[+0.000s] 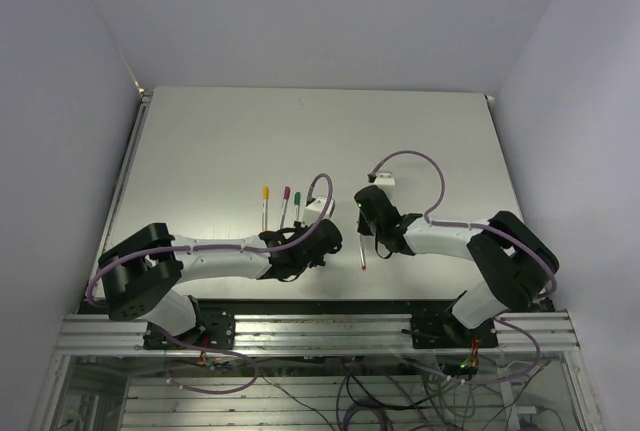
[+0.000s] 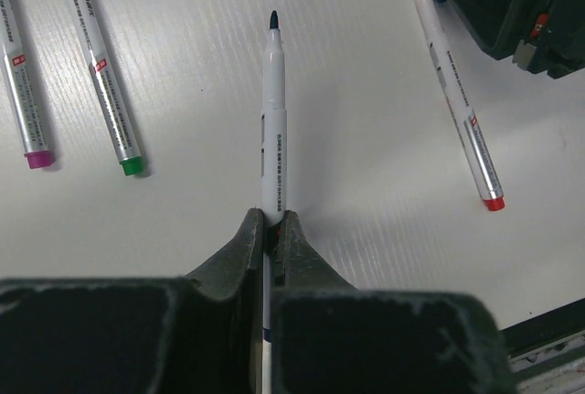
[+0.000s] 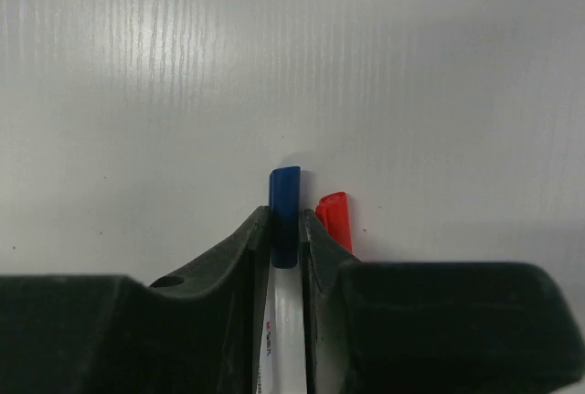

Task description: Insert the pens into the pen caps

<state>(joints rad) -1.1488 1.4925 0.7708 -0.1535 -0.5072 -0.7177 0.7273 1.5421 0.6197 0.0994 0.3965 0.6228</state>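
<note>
Still apart: uncapped pen and blue cap.
The left end effector clamps the pen, tip ahead; the right end effector straddles the cap, red cap just right. Misalignment could knock the cap loose.

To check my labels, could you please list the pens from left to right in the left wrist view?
purple pen → green pen → held pen → red pen
</note>
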